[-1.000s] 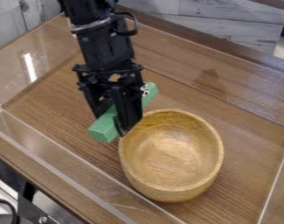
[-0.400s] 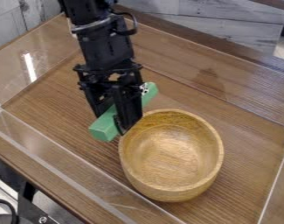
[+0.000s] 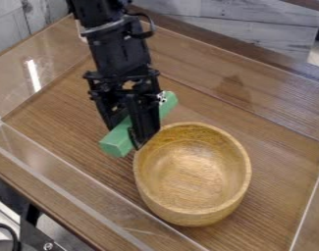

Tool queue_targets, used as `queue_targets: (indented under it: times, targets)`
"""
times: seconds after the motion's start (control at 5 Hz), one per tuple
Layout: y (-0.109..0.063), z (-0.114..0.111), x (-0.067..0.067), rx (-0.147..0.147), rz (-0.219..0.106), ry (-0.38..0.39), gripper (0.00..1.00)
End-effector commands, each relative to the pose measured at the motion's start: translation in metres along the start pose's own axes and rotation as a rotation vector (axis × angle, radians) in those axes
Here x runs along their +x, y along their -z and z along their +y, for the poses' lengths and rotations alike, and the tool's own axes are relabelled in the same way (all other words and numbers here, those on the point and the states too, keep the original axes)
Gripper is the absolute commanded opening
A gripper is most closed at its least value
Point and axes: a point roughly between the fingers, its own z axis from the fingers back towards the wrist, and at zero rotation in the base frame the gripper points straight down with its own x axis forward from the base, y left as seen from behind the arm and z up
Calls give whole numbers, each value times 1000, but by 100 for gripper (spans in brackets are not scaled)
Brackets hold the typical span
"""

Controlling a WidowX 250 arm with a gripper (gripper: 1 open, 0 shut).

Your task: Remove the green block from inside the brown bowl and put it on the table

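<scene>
Clear plastic walls (image 3: 44,186) around the wood-grain table (image 3: 253,103); brown bowl (image 3: 192,172) at five o'clock, nothing inside. Green block (image 3: 121,140) outside the bowl at its ten o'clock, tilted, lower end apparently on the table. Black claw (image 3: 131,125) clamped shut on the block, just beside the bowl rim.

Clear plastic walls (image 3: 70,201) enclose the bench; pale planks (image 3: 273,29) lie beyond.

I work in what looks like a robot test cell in a lab: my black arm (image 3: 112,49) stands on a wood-grain worktop (image 3: 253,93) fenced by clear plastic walls (image 3: 70,201). Beyond the enclosure, a pale marbled surface (image 3: 273,34) and dark cables (image 3: 7,238) at the lower left are visible.
</scene>
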Motion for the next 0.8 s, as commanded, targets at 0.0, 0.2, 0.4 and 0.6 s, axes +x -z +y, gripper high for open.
queue_targets:
  times: [0.0, 0.2, 0.4, 0.6]
  targets:
    - [-13, 2, 9, 10, -48, 13, 0]
    - [-13, 3, 9, 7, -47, 15, 0]
    - [-12, 4, 10, 4, -46, 16, 0]
    - [-12, 6, 10, 1, -44, 18, 0]
